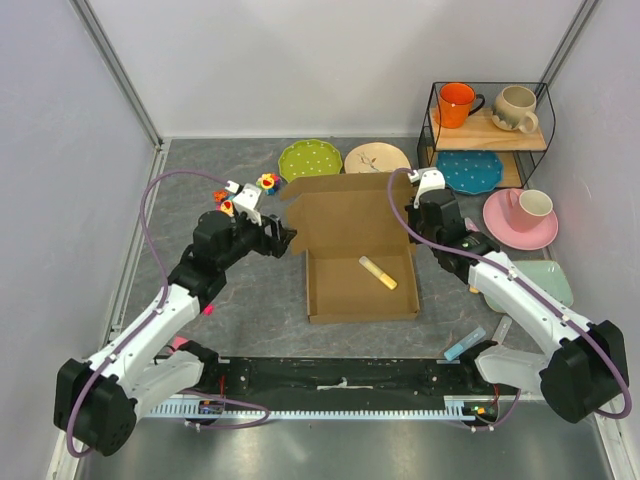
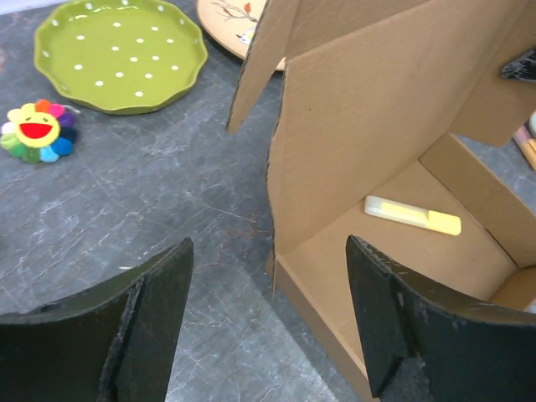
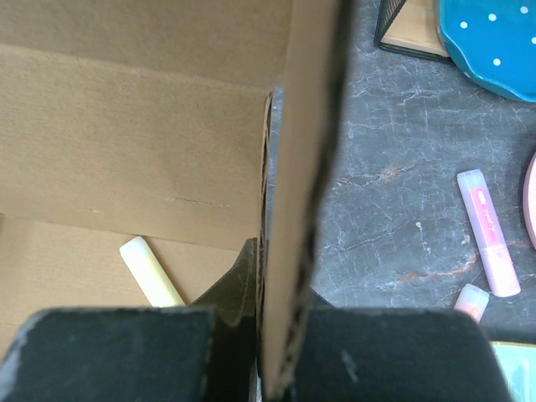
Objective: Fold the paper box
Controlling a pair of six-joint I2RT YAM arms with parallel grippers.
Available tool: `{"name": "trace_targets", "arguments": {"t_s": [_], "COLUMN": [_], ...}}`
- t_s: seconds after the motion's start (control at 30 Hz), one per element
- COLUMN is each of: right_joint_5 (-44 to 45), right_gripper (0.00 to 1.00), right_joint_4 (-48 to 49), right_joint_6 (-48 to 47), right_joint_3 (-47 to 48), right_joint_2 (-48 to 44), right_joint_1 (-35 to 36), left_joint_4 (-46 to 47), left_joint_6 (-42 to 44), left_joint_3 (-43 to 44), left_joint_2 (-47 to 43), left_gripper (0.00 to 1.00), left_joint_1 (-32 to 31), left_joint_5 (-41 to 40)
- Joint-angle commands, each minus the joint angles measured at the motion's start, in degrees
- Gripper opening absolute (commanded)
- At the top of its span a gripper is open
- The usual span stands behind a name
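The left gripper [image 2: 268, 276] stands open just left of the paper box [image 1: 345, 210]; the right gripper [image 3: 280, 335] pinches its right panel.

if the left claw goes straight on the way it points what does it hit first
Most likely the paper box: its left wall edge stands straight ahead, between the fingers of the open left claw. Depth is unclear, but nothing else shows nearer.

The left arm [image 1: 150, 320] reaches forward with its wrist turned to the right. The left gripper [image 2: 270, 243] has both fingers wide apart and holds nothing. The right arm [image 1: 520, 290] stretches forward and leftward. The right gripper [image 3: 280, 310] is pressed closed on a wall of the paper box [image 3: 126, 142].
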Motion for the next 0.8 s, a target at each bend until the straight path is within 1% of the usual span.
{"name": "trace_targets", "arguments": {"t_s": [0.0,0.03,0.17,0.33,0.5,0.6,0.63,0.77], "right_joint_5": [2.4,2.6,2.7,2.8,2.9,3.1,3.3,3.5], "right_gripper": [0.00,0.00,0.00,0.00,0.00,0.00,0.00,0.00], "right_joint_4": [1.1,1.2,1.0,0.6,0.6,0.6,0.6,0.7], "right_joint_6": [-0.5,-0.7,-0.7,-0.8,-0.8,-0.8,-0.7,-0.8], "right_joint_3": [-0.2,-0.3,-0.5,-0.8,-0.7,-0.7,-0.7,-0.9], "right_joint_2": [-0.3,-0.3,-0.8,-1.0,-0.8,-0.5,-0.5,-0.3], "right_joint_1": [0.9,1.0,1.4,1.8,2.3,2.5,2.5,2.6], "left_joint_4": [-4.8,-5.0,-11.6,-18.2,-22.2,-23.0,-23.3,-23.6], "left_joint_6": [4.1,4.4,5.2,6.8,8.7,8.7,9.0,9.4], "left_joint_3": [7.2,9.0,13.9,21.0,23.4,23.6,23.3,22.1], "left_joint_2": [3.8,4.7,11.0,19.0,22.2,23.2,23.2,22.4], "left_gripper": [0.81,0.82,0.81,0.74,0.70,0.63,0.59,0.52], "left_joint_1": [-0.1,-0.1,0.0,0.1,0.1,0.0,0.0,0.0], "left_joint_5": [6.2,6.5,8.3,9.5,8.6,9.2,9.0,8.3]}}
